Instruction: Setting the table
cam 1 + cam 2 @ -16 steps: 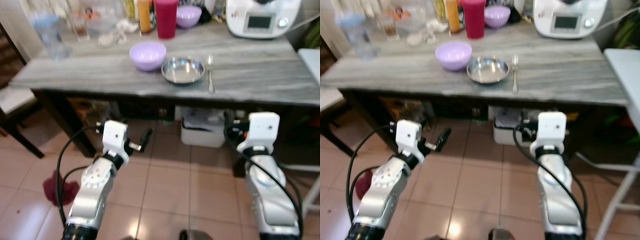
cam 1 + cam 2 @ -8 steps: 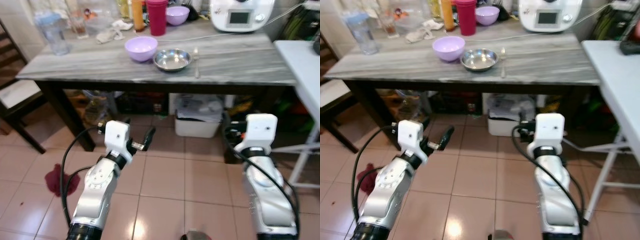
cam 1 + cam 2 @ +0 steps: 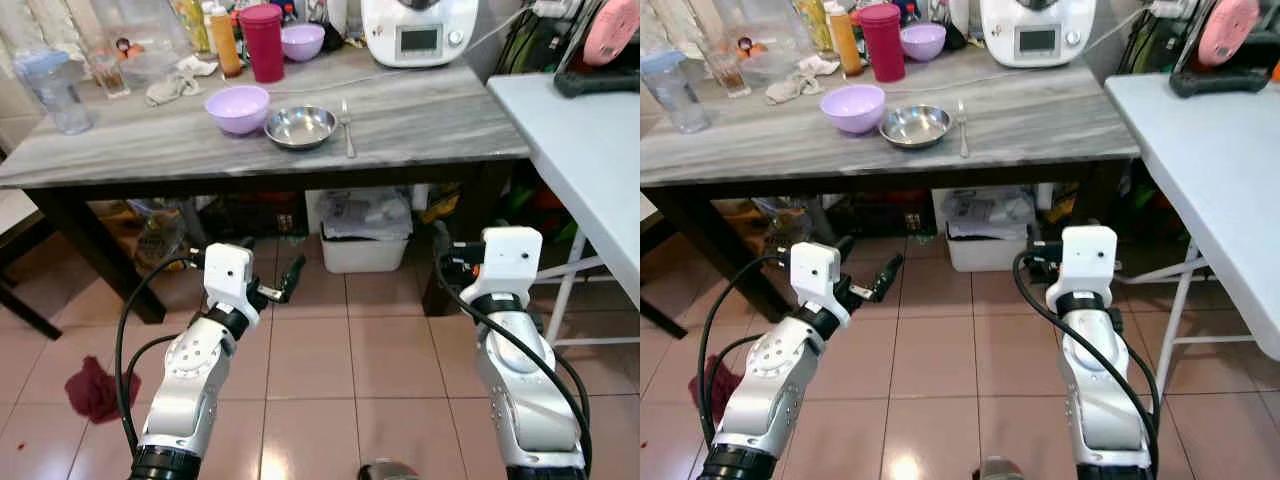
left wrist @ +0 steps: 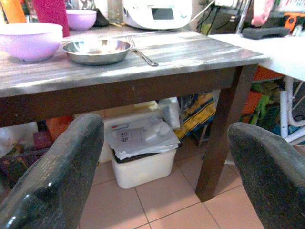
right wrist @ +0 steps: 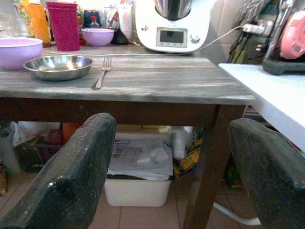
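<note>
While both arms are hanging over the floor tiles | left end effector [image 4: 164, 157] and right end effector [image 5: 171, 162] are gaping apart | steel bowl [image 3: 300, 126], fork [image 3: 346, 125] are sitting on desk [image 3: 420, 110]

lilac bowl [image 3: 237, 107], silver dish [image 3: 300, 127], magenta cup [image 3: 263, 42]

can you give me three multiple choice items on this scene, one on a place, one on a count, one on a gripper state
1. Where does the fork lie?
A. inside the steel bowl
B. on the table beside the steel bowl
C. on the floor

2. How many purple bowls are on the table?
A. one
B. two
C. four

3. How are the left gripper's fingers?
A. open, empty
B. shut on a fork
C. shut on a cloth

Answers: 1 B, it lies on the table next to the steel bowl. 2 B, one near, one further back. 3 A, left gripper fingers stand apart.
</note>
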### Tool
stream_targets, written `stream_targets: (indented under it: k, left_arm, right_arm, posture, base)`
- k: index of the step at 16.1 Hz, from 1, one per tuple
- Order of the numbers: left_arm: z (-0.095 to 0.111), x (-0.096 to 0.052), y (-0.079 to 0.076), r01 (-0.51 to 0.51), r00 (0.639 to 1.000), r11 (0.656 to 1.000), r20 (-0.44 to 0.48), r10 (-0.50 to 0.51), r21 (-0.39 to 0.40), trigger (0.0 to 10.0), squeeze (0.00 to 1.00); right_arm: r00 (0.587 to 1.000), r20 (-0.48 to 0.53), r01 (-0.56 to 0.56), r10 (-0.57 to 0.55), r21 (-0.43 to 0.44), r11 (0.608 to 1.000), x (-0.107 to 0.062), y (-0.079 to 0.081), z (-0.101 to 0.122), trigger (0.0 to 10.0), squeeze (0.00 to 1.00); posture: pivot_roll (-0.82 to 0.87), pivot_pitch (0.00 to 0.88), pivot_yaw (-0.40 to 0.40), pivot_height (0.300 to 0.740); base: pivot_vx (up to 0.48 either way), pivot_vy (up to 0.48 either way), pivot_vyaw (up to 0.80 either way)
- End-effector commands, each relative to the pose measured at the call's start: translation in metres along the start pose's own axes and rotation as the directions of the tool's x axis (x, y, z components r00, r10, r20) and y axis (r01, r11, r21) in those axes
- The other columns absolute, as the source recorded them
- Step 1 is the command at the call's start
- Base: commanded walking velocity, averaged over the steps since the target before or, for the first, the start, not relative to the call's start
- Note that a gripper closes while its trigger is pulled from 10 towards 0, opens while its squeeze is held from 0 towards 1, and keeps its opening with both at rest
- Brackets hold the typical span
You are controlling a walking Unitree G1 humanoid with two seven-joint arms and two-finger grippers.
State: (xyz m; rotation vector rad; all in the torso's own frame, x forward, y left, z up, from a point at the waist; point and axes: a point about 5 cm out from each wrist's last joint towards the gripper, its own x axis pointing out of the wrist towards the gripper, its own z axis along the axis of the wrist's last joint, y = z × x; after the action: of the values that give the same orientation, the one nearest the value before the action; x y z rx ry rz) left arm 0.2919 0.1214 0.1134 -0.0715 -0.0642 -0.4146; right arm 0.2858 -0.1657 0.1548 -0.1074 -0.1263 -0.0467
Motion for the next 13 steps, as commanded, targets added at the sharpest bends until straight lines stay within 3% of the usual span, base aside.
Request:
stream_targets:
  k: [1, 9, 13]
  left_arm:
    - [0.0005, 0.0002, -0.0007, 0.013, 1.0, 1.0, -0.002, -0.013, 0.003, 10.0, 0.0]
    - [0.0008, 0.0017, -0.0031, 0.025, 1.0, 1.0, -0.002, -0.025, 0.002, 10.0, 0.0]
    - [0.0011, 0.002, -0.0044, 0.03, 1.0, 1.0, -0.003, -0.03, 0.001, 10.0, 0.0]
  right_arm:
    - [1.0, 0.0, 0.007, -0.007, 0.009, 1.0, -0.0005, -0.0005, 0.0004, 10.0, 0.0]
    - [1.0, -0.001, 0.007, -0.007, 0.013, 1.0, -0.0002, -0.0004, 0.0001, 10.0, 0.0]
    - [1.0, -0.006, 0.007, -0.007, 0.012, 1.0, -0.0006, -0.0011, -0.0008, 10.0, 0.0]
  posture:
    - [-0.27, 0.103, 0.077, 0.74]
    - [-0.27, 0.104, 0.081, 0.74]
    - [-0.27, 0.105, 0.079, 0.74]
  base:
    - [0.0, -0.326, 0.0]
    - [0.0, -0.35, 0.0]
    - [0.0, -0.355, -0.5]
